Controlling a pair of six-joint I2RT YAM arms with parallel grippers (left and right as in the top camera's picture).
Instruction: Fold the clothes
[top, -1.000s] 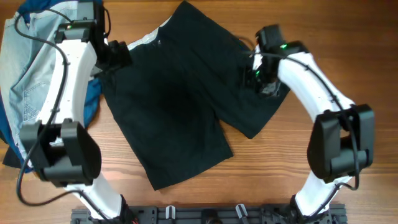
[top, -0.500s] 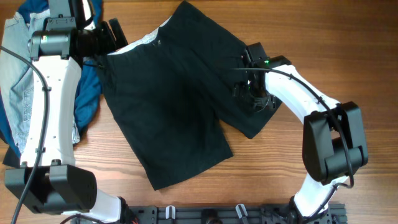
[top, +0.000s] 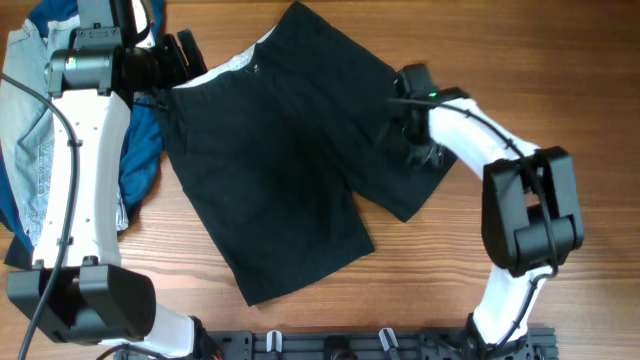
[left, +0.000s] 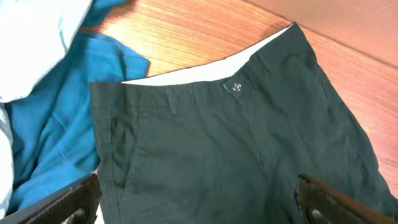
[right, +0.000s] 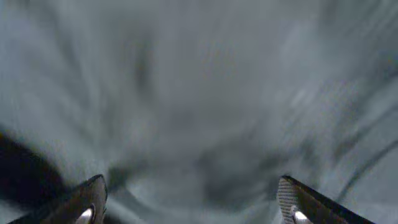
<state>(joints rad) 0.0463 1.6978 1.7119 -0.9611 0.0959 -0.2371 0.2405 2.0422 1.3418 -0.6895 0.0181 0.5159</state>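
Black shorts (top: 290, 160) lie spread flat on the wooden table, waistband at the top left with a white lining and a button (left: 236, 87). My left gripper (top: 180, 55) hovers open above the waistband's left corner; its fingers frame the dark cloth (left: 205, 168) in the left wrist view. My right gripper (top: 405, 140) is open, low over the shorts' right leg near its hem. The right wrist view is filled with blurred dark fabric (right: 199, 112) between its fingers.
A pile of other clothes lies at the far left: a blue garment (top: 135, 160) and a light grey denim piece (top: 40, 130). The blue cloth also shows in the left wrist view (left: 56, 124). Bare wood (top: 560, 80) lies right of the shorts.
My left arm swung up and back to the waistband corner a second ago and has held still since. My right gripper moved left and down onto the right leg, then shifted slightly.
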